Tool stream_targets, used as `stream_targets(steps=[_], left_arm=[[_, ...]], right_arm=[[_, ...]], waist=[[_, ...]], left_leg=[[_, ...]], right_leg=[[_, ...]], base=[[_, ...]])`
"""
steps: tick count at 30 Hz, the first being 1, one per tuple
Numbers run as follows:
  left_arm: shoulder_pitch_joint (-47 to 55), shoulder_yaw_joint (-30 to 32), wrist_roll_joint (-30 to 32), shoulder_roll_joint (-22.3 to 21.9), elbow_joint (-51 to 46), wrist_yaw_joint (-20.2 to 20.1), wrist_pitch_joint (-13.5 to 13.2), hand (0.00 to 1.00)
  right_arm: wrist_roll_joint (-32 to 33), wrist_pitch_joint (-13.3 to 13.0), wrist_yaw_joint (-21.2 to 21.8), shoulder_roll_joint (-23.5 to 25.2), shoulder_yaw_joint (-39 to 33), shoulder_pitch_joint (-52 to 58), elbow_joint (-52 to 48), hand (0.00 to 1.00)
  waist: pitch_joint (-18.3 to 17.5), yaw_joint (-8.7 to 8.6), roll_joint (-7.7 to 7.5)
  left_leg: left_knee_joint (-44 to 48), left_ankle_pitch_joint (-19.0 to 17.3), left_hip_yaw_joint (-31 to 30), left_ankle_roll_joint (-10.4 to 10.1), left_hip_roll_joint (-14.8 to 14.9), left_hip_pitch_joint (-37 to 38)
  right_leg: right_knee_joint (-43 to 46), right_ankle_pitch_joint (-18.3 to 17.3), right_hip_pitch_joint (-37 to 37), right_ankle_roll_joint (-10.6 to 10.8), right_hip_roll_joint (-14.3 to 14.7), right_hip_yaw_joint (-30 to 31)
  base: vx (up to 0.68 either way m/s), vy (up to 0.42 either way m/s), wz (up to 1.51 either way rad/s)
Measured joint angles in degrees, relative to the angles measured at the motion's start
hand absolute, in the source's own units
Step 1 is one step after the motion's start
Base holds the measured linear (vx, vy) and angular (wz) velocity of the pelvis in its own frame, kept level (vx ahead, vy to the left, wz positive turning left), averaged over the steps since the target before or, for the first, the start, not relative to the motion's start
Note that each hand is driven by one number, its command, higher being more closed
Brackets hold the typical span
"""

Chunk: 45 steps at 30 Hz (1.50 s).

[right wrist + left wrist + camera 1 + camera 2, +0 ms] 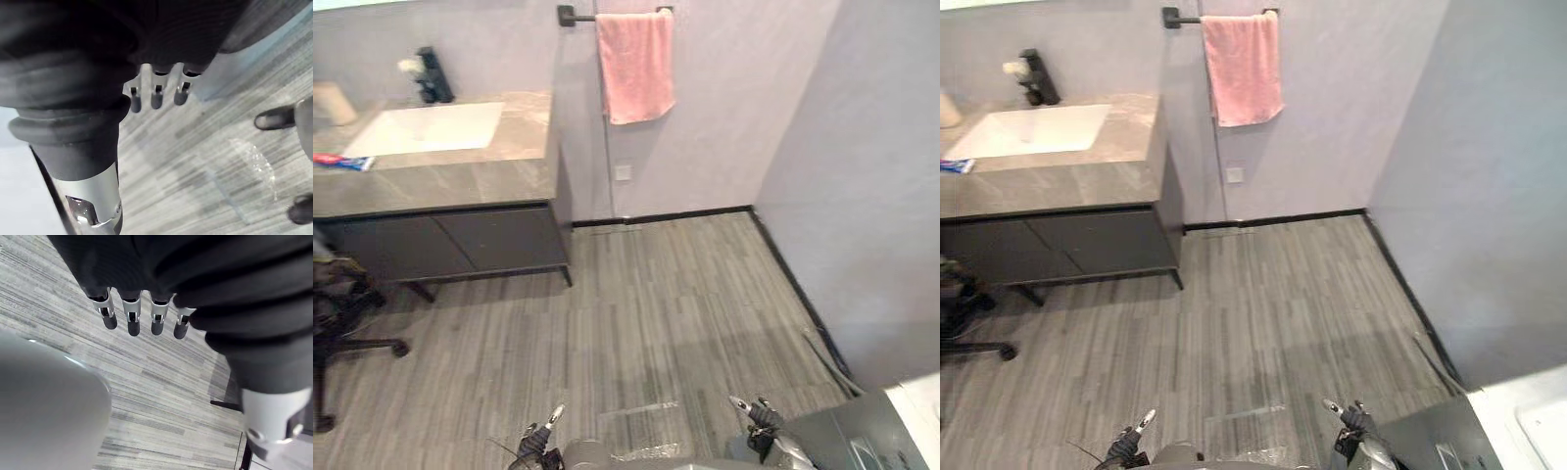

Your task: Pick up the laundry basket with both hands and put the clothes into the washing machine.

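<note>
My left hand [540, 439] and my right hand [760, 421] hang low at the near edge of the view, over the grey plank floor. Each hand is open, with straight fingers [132, 318] and fingers [156, 97] that hold nothing. A dark grey and white machine [862, 431], seemingly the washing machine, stands at the near right corner, just to the right of my right hand.
A dark vanity [460, 240] with a white sink [431, 127] and a stone top stands at the far left. A pink towel [636, 64] hangs on the back wall. A black office chair [342, 313] stands at the left, and a wall [871, 196] closes the right side.
</note>
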Motion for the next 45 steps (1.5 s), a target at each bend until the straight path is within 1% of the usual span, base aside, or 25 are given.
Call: stream_targets(steps=[1,2,3,4,5,7,12,14,17,20,21,25,27,28,29,30,31,32,33,34,35,39,42,44,45], left_arm=[[-0.06,-1.13,0.38,0.4,0.29,0.02,0.01,0.0],[-0.47,-1.28,0.3,0.7,0.24,0.01,-0.11,0.0],[-0.48,-1.47,0.39,1.2,0.08,0.01,-0.09,0.0],[-0.45,-2.48,0.5,2.21,0.37,0.0,0.07,0.0],[-0.56,-2.99,0.96,2.34,1.12,-0.05,0.11,0.0],[-0.58,-3.05,1.68,2.89,1.58,-0.15,0.07,0.0],[-0.68,-5.41,3.19,4.04,1.98,-0.48,-0.03,0.0],[-0.71,-5.9,3.24,4.2,2.09,-0.42,-0.03,0.0],[-0.67,-7.39,3.21,4.72,2.36,-0.44,-0.04,0.0],[-0.73,-7.97,3.19,4.71,2.35,-0.48,-0.13,0.0],[-0.89,-8.38,3.07,4.67,2.36,-0.48,-0.12,0.0],[-1.01,-10.88,2.9,4.82,2.33,-0.6,-0.17,0.0],[-1.07,-12.21,2.85,4.94,2.27,-0.66,-0.49,0.0],[-1.18,-12.52,2.75,5.02,2.23,-0.72,-0.63,0.0],[-1.21,-13.44,2.69,5.55,2.17,-0.8,-0.65,0.0],[-1.29,-14.12,2.62,6.12,2.07,-1.02,-0.67,0.0],[-1.68,-14.16,2.62,6.43,2.29,-1.0,-0.73,0.0],[-1.72,-14.08,2.63,6.71,2.63,-1.15,-0.65,0.0],[-1.73,-13.98,2.75,6.86,2.98,-1.43,-0.6,0.0],[-1.75,-13.86,2.74,6.95,3.15,-1.58,-0.6,0.0],[-1.58,-13.38,2.81,7.8,3.33,-1.76,-0.57,0.0],[-0.09,-11.03,2.98,8.14,3.91,-1.8,0.02,0.0],[0.63,-10.94,3.19,8.17,4.17,-1.81,0.06,0.0],[0.7,-10.93,3.21,8.15,4.16,-1.79,0.04,0.0],[0.9,-10.93,3.21,8.09,4.15,-1.79,0.03,0.0]], right_arm=[[0.34,0.07,0.05,0.24,-0.01,0.04,1.09,0.0],[0.39,0.15,0.05,1.23,-0.01,-0.05,1.7,0.0],[0.39,0.17,0.15,1.75,0.14,-0.5,1.77,0.0],[0.46,0.07,0.45,2.6,0.17,-1.07,1.69,0.0],[0.47,0.09,0.52,3.18,0.18,-1.01,1.74,0.0],[0.43,0.14,0.51,3.63,0.15,-0.71,2.6,0.0],[0.13,0.17,0.64,4.09,0.29,0.06,3.38,0.0],[-0.34,0.2,0.62,4.0,0.39,0.25,3.6,0.0],[-1.03,0.3,0.64,3.89,0.46,-0.02,3.66,0.0],[-2.9,0.53,0.64,3.61,1.11,-0.41,3.86,0.0],[-3.15,0.64,0.66,2.95,1.49,-0.52,3.89,0.0],[-4.17,1.15,0.65,2.34,1.63,0.35,4.03,0.0],[-4.27,1.28,0.64,2.31,1.63,0.66,4.4,0.0],[-4.24,1.3,0.65,2.35,1.63,1.26,4.38,0.0],[-4.06,1.28,0.65,2.91,1.44,2.03,4.31,0.0],[-4.09,1.28,0.69,2.56,1.46,2.25,4.31,0.0],[-4.1,1.31,0.76,2.28,1.54,2.0,4.33,0.0],[-3.76,1.25,1.07,2.58,1.43,1.37,3.66,0.0],[-3.47,0.98,1.8,2.41,1.28,1.41,3.23,0.0],[-3.39,0.97,1.84,2.42,1.27,1.44,3.24,0.0],[-2.96,1.0,1.81,2.71,1.26,1.58,3.44,0.0],[-2.68,0.99,1.77,3.11,-0.4,1.57,3.62,0.0],[-2.57,1.14,1.77,3.35,-1.62,1.58,3.88,0.0],[-2.57,1.28,1.8,3.53,-2.14,1.54,3.99,0.0],[-2.58,1.29,1.84,3.68,-2.14,1.5,3.99,0.0]], waist=[[-0.08,0.19,-0.28],[0.21,0.67,-1.8],[0.48,0.64,-2.55],[0.64,0.36,-2.83],[0.65,0.31,-2.87],[0.7,0.2,-3.04],[0.28,0.01,-4.3],[0.3,-0.24,-4.31],[0.41,-1.28,-4.18],[0.63,-1.3,-4.16],[0.89,-1.33,-3.65],[1.17,-1.37,-3.41],[1.27,-1.45,-3.71],[1.27,-1.46,-4.17],[0.93,-1.46,-5.05],[0.79,-1.59,-5.73],[1.27,-1.25,-5.31],[1.9,-1.53,-4.84],[2.76,-2.14,-3.48],[2.8,-2.35,-3.59],[2.74,-2.21,-4.42],[2.53,-1.98,-4.36],[2.46,-2.16,-4.42],[2.23,-2.19,-4.57],[1.88,-2.11,-4.56]], left_leg=[[-6.82,0.76,1.12,0.99,-1.84,1.68],[-14.95,4.88,1.85,3.04,-4.42,4.19],[-19.28,7.67,2.01,3.64,-6.03,5.44],[-27.15,11.62,1.39,4.54,-7.94,8.01],[-31.94,14.37,0.74,4.84,-8.97,9.85],[-35.2,15.96,-0.13,5.03,-9.57,11.69],[-35.53,16.28,-1.54,5.3,-10.69,12.12],[-35.85,16.56,-1.75,5.66,-11.0,12.09],[-35.92,16.99,-2.93,5.21,-11.33,11.92],[-35.94,16.87,-2.73,4.72,-11.91,11.76],[-35.94,16.88,-2.75,4.7,-11.87,11.82],[-35.94,16.87,-2.93,4.72,-12.04,11.84],[-35.91,16.83,-3.21,4.78,-13.01,11.69],[-35.85,16.04,-3.28,5.91,-13.84,11.28],[-35.34,14.28,-3.23,8.35,-15.23,11.65],[-34.83,12.7,-3.49,10.41,-15.73,11.4],[-34.61,12.59,-4.54,10.78,-16.08,11.43],[-34.48,12.57,-5.99,10.78,-15.45,12.07],[-33.53,13.31,-6.19,10.55,-14.14,12.48],[-33.35,13.55,-6.01,10.31,-13.9,12.51],[-33.19,13.31,-6.11,10.2,-13.81,13.38],[-33.5,12.3,-7.11,8.93,-13.9,14.66],[-33.25,12.18,-8.7,8.71,-14.56,15.01],[-33.44,12.09,-9.34,8.57,-15.38,15.27],[-33.71,12.09,-9.35,8.57,-15.83,15.36]], right_leg=[[-0.28,-0.06,-0.44,0.07,-0.89,-1.19],[-0.29,-0.03,-1.62,0.1,-2.62,-1.21],[-0.26,0.16,-2.15,0.31,-3.42,-1.35],[-0.29,0.22,-2.65,0.38,-4.0,-1.46],[-0.32,0.23,-2.62,0.4,-4.29,-1.88],[-0.4,0.24,-1.81,0.41,-4.37,-2.74],[-1.12,0.39,-0.78,0.66,-4.8,-2.78],[-1.12,0.39,-0.77,0.67,-5.02,-2.65],[-1.26,0.37,-0.78,0.69,-5.19,-2.61],[-2.79,-0.58,-0.44,1.98,-5.62,-1.75],[-3.02,-0.68,-0.44,1.95,-5.76,-1.45],[-3.75,-1.1,-0.11,2.25,-5.67,-1.05],[-3.15,-2.73,-0.02,4.85,-6.22,-1.33],[-1.89,-4.31,-0.05,7.81,-7.38,-2.41],[-0.27,-4.94,-0.14,13.7,-9.18,-3.15],[3.33,-3.51,-0.72,14.75,-10.17,-2.98],[10.47,-2.63,-3.55,13.22,-11.04,-0.18],[18.27,0.89,-7.26,13.18,-10.81,3.59],[21.83,-0.03,-8.82,10.3,-10.46,5.71],[22.23,-0.64,-8.99,9.55,-10.4,5.92],[22.42,-1.99,-9.18,8.46,-10.56,6.88],[17.39,-1.94,-11.0,7.99,-10.22,9.23],[11.1,-1.83,-9.82,7.82,-8.52,10.61],[7.22,-0.83,-8.67,6.34,-8.03,9.73],[4.88,0.5,-8.5,4.89,-7.4,9.86]], base=[[0.08,0.01,1.06],[0.08,0.013,0.92],[0.06,0.021,0.6],[0.03,0.027,0.45],[0.02,0.038,0.41],[0.01,0.035,0.28],[-0.03,0.023,0.1],[-0.09,0.037,0.05],[-0.11,0.044,0.11],[-0.16,0.048,-0.02],[-0.16,0.058,-0.05],[-0.11,0.062,0.01],[-0.02,0.077,0.24],[0.04,0.101,0.5],[0.14,0.14,0.62],[0.18,0.109,0.53],[0.16,0.096,0.44],[0.17,0.096,0.52],[0.11,0.093,0.49],[0.14,0.091,0.47],[0.15,0.051,0.26],[0.17,0.031,0.15],[0.16,-0.013,0.29],[0.11,-0.049,0.22],[0.1,-0.077,0.0]])
